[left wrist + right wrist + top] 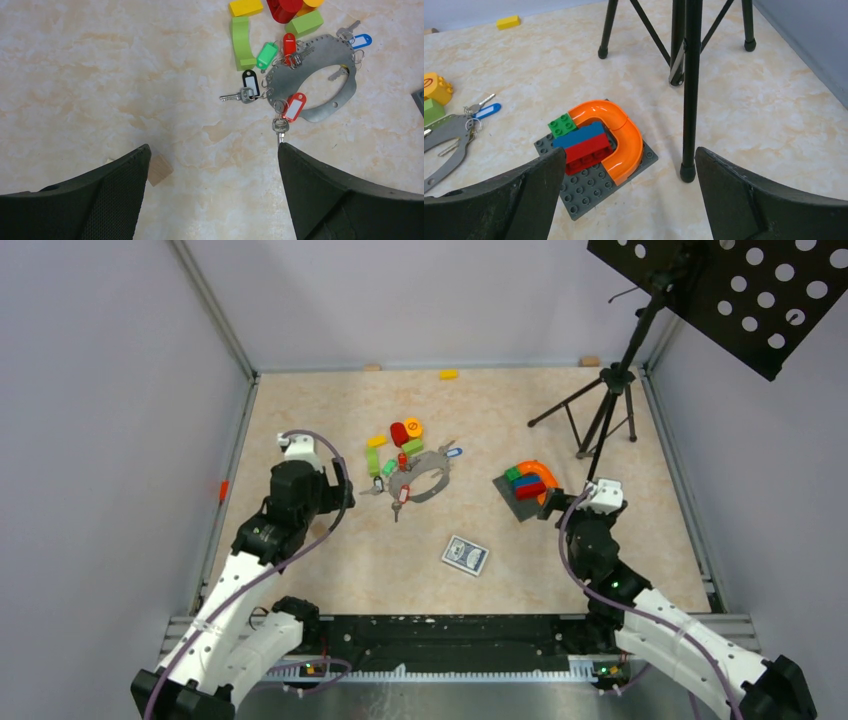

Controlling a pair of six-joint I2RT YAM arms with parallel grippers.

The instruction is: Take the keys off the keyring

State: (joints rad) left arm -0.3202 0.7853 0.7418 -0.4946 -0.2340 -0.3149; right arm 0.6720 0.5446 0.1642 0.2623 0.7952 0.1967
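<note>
Both the left hand (212, 150) and right hand (630, 151) are open and empty. Better to pinch the nearest red-tag key (292, 107) while one hand pins the keyring (322, 112).

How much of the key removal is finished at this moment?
Nothing looks done: the tagged keys all seem attached to the keyring. Nothing is in hand: the left tool and the right tool are open and empty. Every key is left to remove.
</note>
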